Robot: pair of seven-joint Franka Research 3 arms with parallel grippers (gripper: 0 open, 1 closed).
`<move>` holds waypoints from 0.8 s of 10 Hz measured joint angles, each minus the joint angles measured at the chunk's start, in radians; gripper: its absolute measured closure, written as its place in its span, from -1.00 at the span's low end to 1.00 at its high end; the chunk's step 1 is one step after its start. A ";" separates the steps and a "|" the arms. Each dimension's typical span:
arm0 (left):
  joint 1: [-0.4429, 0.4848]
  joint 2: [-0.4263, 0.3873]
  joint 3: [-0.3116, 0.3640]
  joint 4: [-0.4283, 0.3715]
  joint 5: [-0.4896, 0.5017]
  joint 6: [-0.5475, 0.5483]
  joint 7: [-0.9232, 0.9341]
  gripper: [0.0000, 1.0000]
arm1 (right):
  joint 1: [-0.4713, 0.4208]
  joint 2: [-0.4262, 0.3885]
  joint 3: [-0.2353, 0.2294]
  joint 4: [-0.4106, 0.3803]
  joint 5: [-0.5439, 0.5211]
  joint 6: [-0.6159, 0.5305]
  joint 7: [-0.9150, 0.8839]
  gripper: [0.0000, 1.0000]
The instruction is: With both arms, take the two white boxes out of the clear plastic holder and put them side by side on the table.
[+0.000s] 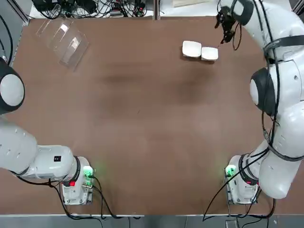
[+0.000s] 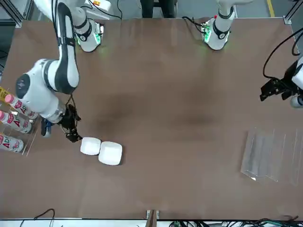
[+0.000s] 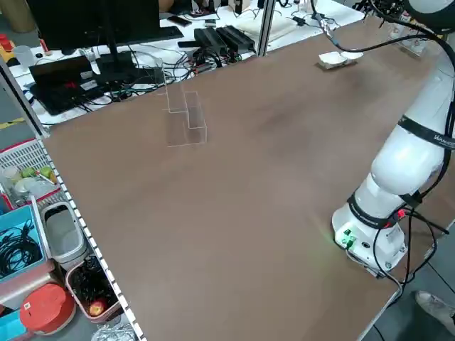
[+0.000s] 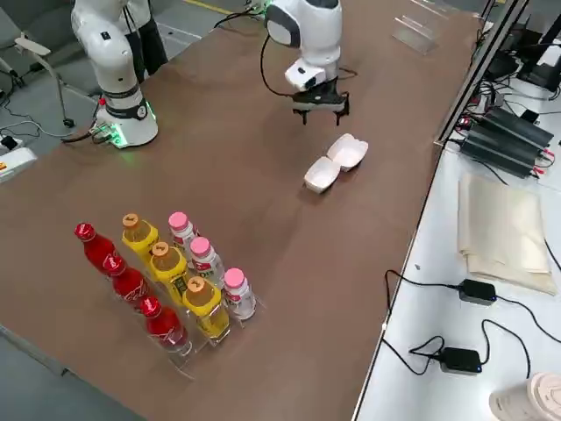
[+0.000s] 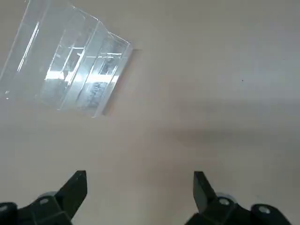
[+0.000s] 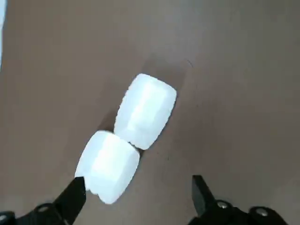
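The two white boxes point(image 1: 192, 49) point(image 1: 209, 53) lie touching, side by side, on the brown table point(image 1: 152, 123) at the far right. In the right wrist view they are one box point(image 6: 146, 110) and the nearer one point(image 6: 108, 166). My right gripper point(image 1: 225, 26) hovers just beyond them, open, holding nothing point(image 6: 138, 183). The clear plastic holder point(image 1: 64, 40) lies at the far left corner with no box in it. My left gripper point(image 5: 140, 180) hangs open above the table near the holder point(image 5: 70, 70), gripping nothing.
A clear rack of red, yellow and pink-capped bottles point(image 4: 166, 281) stands on the robot's right side of the table. Cables and equipment point(image 1: 95, 7) lie past the far edge. The arm bases point(image 1: 76, 183) point(image 1: 242, 183) sit at the near edge.
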State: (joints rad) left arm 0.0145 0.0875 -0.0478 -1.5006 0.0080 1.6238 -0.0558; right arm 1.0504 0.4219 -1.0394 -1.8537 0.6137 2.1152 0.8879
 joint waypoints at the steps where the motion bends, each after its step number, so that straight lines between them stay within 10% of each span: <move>1: 0.001 0.000 0.001 0.000 0.000 0.000 0.000 -1.00 | -0.004 0.001 -0.002 0.015 -0.012 0.001 -0.122 -1.00; 4: 0.001 0.000 0.001 0.000 0.000 0.000 0.000 -1.00 | -0.008 0.001 -0.001 0.040 -0.096 -0.001 -0.562 -1.00; 8: 0.001 0.001 0.001 0.000 0.000 0.000 0.000 -1.00 | -0.008 0.001 -0.009 0.094 -0.112 -0.073 -0.653 -1.00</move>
State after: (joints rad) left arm 0.0159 0.0884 -0.0466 -1.5006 0.0080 1.6238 -0.0557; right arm 1.0421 0.4227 -1.0481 -1.7601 0.5021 2.0419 0.2348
